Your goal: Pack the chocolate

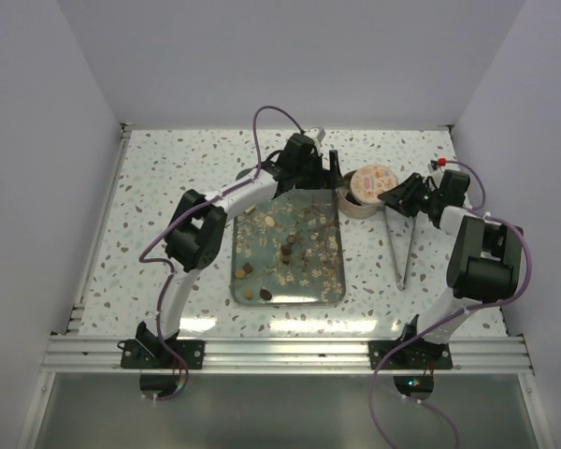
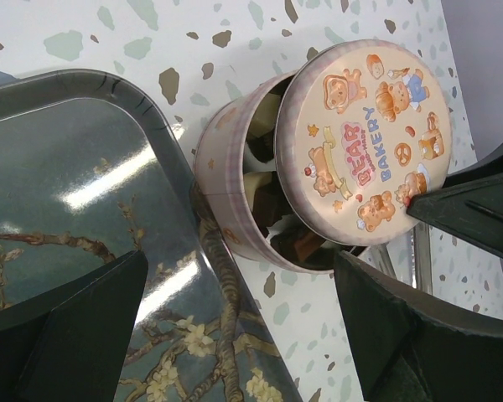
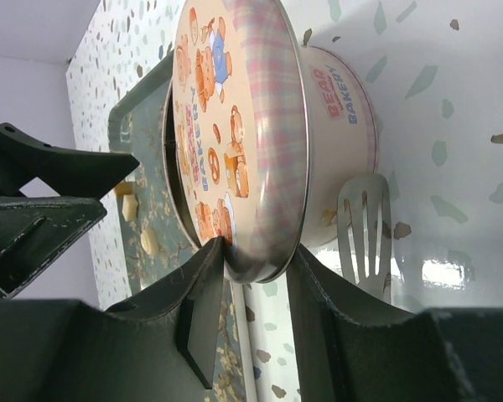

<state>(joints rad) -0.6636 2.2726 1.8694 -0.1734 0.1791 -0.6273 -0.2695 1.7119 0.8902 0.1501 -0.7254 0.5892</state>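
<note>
The chocolate (image 1: 287, 248), dark brown and cream pieces, lies scattered on the blue floral tray (image 1: 236, 271). More chocolate pieces (image 2: 272, 201) show inside the round bear-bakery tin (image 1: 355, 206) beside the tray's far right corner. The tin's lid (image 2: 365, 142) rests tilted across the tin, leaving a gap on the tray side. My right gripper (image 3: 258, 260) is shut on the lid's (image 3: 235, 126) rim, one finger on its top face and one on its edge. My left gripper (image 2: 239, 276) hangs open above the tray corner next to the tin, with nothing in it.
A pair of slotted metal tongs (image 1: 404, 253) lies on the speckled table right of the tray, one end (image 3: 365, 226) against the tin's side. Pale printed blossoms show among the pieces on the tray. White walls close in the table on three sides.
</note>
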